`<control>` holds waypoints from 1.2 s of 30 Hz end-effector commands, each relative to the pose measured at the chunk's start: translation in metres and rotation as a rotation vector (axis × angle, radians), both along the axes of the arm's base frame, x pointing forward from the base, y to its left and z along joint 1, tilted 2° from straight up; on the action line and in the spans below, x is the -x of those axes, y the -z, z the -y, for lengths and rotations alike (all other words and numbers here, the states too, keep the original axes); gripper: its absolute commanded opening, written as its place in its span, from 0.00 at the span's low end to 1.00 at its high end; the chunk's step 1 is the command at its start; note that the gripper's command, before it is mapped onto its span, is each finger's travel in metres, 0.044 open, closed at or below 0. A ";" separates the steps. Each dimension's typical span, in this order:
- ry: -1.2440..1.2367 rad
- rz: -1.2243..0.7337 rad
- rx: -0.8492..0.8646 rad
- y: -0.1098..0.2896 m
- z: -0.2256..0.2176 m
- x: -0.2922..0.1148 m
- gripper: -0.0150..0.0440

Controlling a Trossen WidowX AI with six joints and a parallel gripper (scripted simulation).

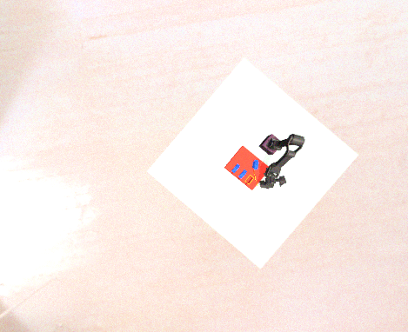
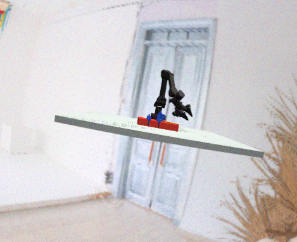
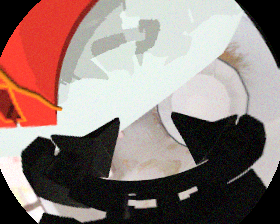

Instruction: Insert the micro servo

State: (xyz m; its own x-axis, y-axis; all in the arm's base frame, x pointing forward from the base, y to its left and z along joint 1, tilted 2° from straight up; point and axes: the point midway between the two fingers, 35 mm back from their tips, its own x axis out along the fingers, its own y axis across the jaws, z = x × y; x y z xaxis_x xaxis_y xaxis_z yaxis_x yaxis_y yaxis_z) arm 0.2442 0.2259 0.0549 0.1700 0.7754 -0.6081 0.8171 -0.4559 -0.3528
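A white square table top (image 1: 209, 130) carries everything here, seen as a tilted diamond from above and as a thin grey-edged slab (image 2: 209, 147) from the side. Near its middle lies the red deck (image 1: 239, 158), a flat block (image 2: 168, 125) with three blue servos on it: one towards its right edge (image 1: 256, 164) and two more further left (image 1: 243, 174) (image 1: 236, 168). From the side, blue servo bodies (image 2: 160, 116) stand up from the red block.

The marked pocket (image 1: 250, 180) is a yellow outline at the deck's near right corner, and nothing blue shows inside it. Which of the blue servos is the loose one cannot be told at this size.

The black arm (image 1: 287, 152) rises from a dark purple base (image 1: 268, 143) just right of the deck, folds over, and reaches down at the deck's right edge (image 2: 169, 85). Its gripper (image 1: 273, 180) hangs above the table beside the pocket corner, off the deck. In the wrist view the two black fingers stand wide apart with nothing between them (image 3: 145, 137); the red deck corner with yellow lines (image 3: 31, 96) lies to the left.
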 end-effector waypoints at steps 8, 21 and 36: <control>-0.083 0.133 0.079 0.001 0.009 -0.005 1.00; -0.315 0.417 0.276 0.002 0.032 -0.015 1.00; -0.650 0.690 0.498 0.001 0.062 -0.019 1.00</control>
